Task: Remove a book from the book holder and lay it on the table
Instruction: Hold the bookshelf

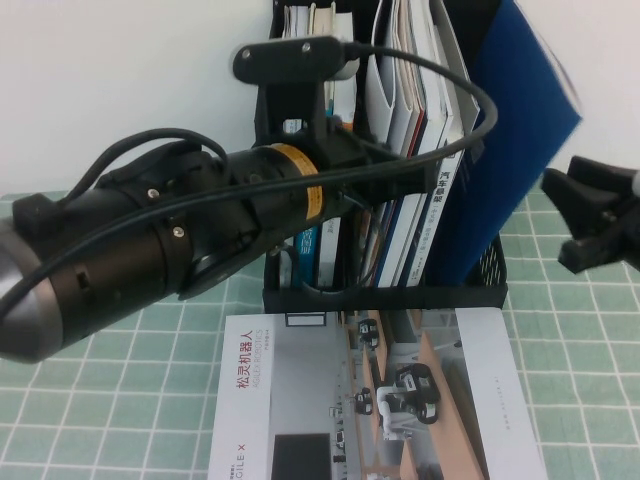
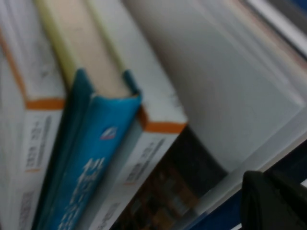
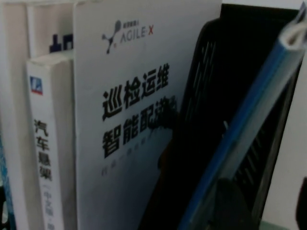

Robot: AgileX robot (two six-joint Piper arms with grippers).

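The book (image 1: 512, 140), its plain deep-blue back showing, stands in the right compartment of the black book holder (image 1: 480, 285) and leans out to the right over the rim. My right gripper (image 1: 575, 222) hovers open just right of it, above the table (image 1: 120, 380). In the right wrist view the book's blue edge (image 3: 254, 100) runs slantwise past the mesh wall (image 3: 206, 72), beside one finger of my right gripper (image 3: 268, 211), not between the two. My left gripper (image 1: 430, 165) hangs above the holder over the upright books.
A white magazine (image 1: 380, 400) with robot photos lies flat on the table in front of the holder. Several more books fill the holder, among them a light-blue-spined one (image 2: 91, 163). A white wall stands close behind.
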